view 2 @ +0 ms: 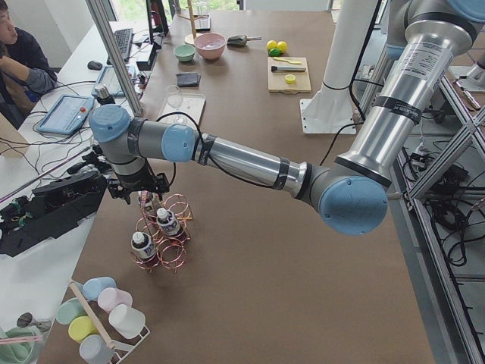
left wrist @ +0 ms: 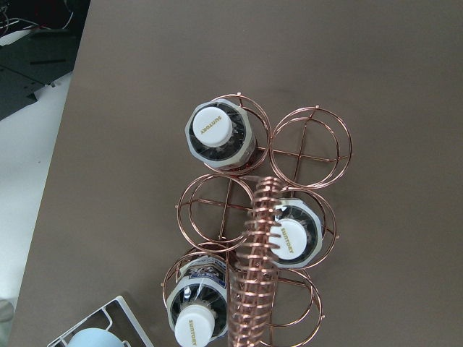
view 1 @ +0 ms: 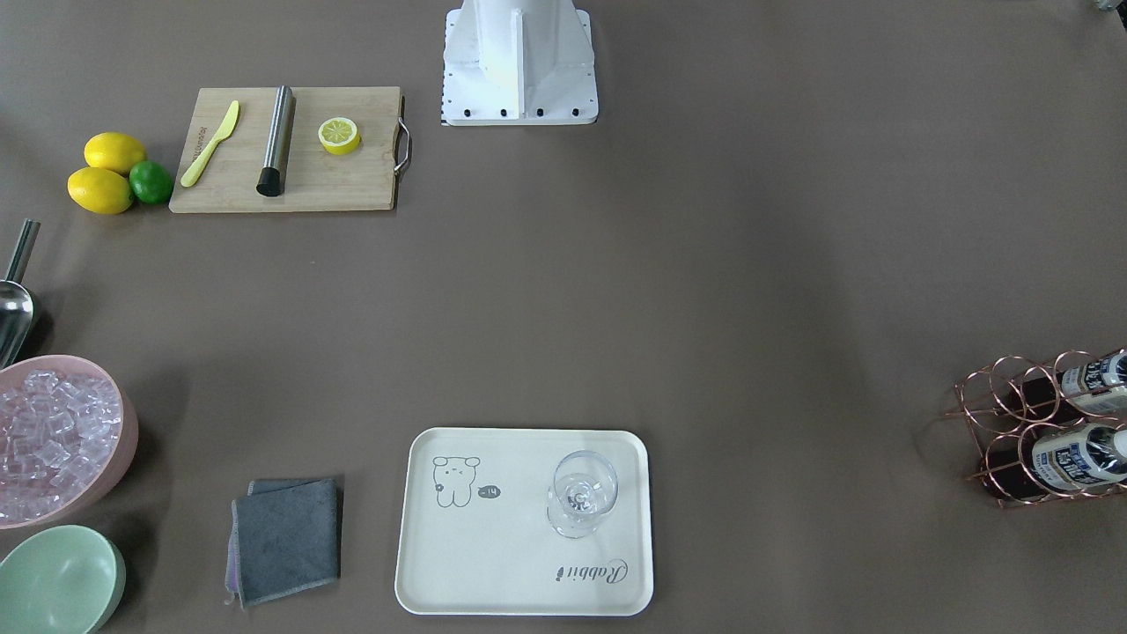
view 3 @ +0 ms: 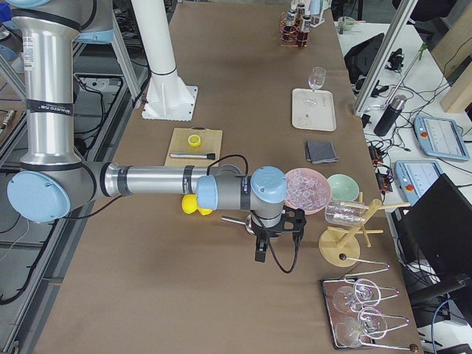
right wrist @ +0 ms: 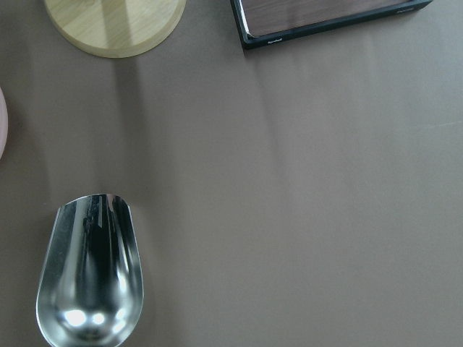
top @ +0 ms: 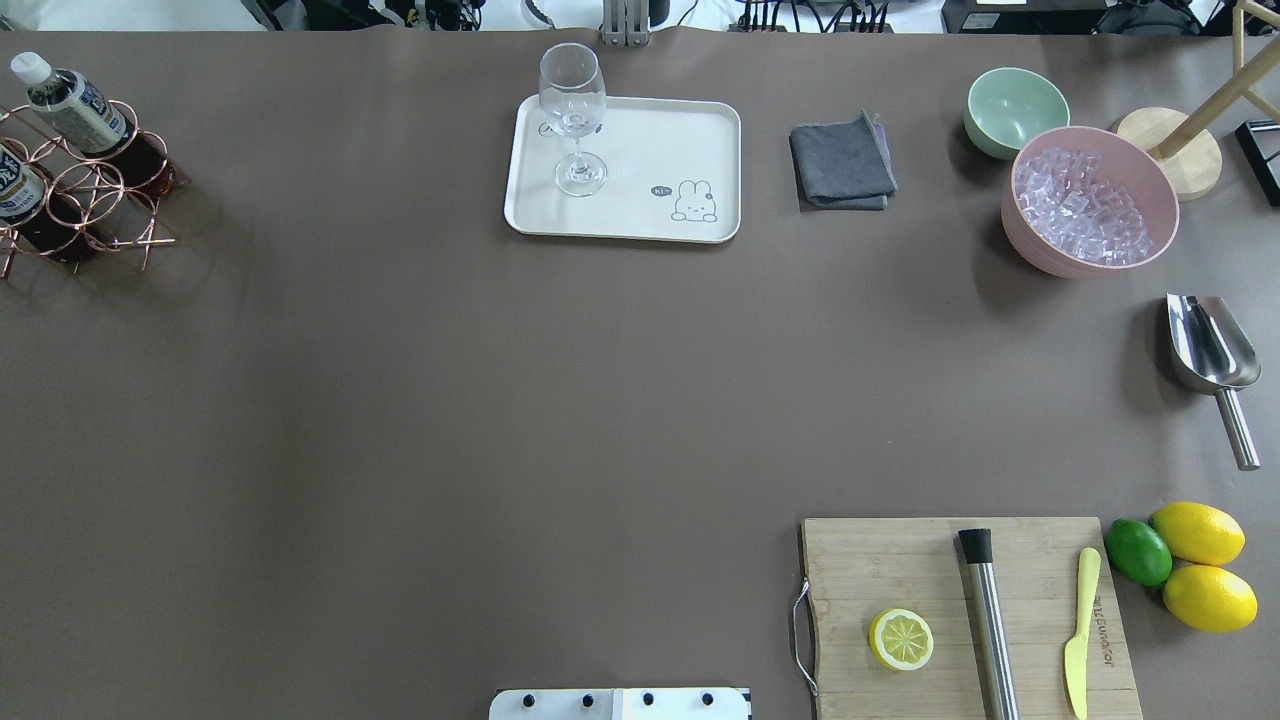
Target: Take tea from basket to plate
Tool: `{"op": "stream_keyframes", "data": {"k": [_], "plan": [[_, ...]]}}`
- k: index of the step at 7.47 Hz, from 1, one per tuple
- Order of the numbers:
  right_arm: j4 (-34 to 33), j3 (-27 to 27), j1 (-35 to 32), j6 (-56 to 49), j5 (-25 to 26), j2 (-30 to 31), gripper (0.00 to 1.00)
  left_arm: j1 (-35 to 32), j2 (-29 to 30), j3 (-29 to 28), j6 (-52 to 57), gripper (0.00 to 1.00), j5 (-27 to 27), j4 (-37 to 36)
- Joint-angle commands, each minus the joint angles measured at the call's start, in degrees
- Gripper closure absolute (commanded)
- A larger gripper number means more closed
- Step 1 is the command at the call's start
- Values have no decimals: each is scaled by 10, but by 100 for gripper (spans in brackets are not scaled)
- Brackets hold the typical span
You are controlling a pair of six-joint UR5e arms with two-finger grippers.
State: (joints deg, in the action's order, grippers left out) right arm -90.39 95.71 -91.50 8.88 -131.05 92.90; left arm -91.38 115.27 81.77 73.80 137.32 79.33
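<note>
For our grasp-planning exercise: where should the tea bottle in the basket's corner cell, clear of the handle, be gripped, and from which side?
Grip the tea bottle at its white cap and neck, straight down from above: the basket ring encloses its body, leaving only the top free, and the coiled handle leaves this cell clear.

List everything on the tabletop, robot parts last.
tea bottles: 3, brown; in basket
basket: 1, copper; far left
plate: 1, cream; far middle
stemmed glass: 1, clear; on plate
cloth: 1, grey; right of plate
bowl: 1, green; right of cloth
ice bowl: 1, pink; beside green bowl
wooden stand: 1, tan; far right corner
scoop: 1, steel; right edge
lemons: 2, yellow; near right
lime: 1, green; touching lemons
cutting board: 1, wood; near right
lemon half: 1, yellow; on board
steel rod: 1, black-tipped; on board
knife: 1, yellow; on board
left claw: 1, black; above basket
right claw: 1, black; near scoop
</note>
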Motion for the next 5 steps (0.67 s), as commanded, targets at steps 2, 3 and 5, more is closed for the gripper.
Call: {"op": "stream_keyframes", "data": {"k": [2, 3, 5], "plan": [[0, 0, 1, 0, 0, 0, 0, 16, 20, -30, 8, 30, 6, 1], [0, 0, 1, 0, 0, 0, 0, 16, 21, -32, 8, 36, 6, 1], [0, 0, 1, 0, 0, -1, 0, 16, 20, -31, 9, 37, 6, 2]]}}
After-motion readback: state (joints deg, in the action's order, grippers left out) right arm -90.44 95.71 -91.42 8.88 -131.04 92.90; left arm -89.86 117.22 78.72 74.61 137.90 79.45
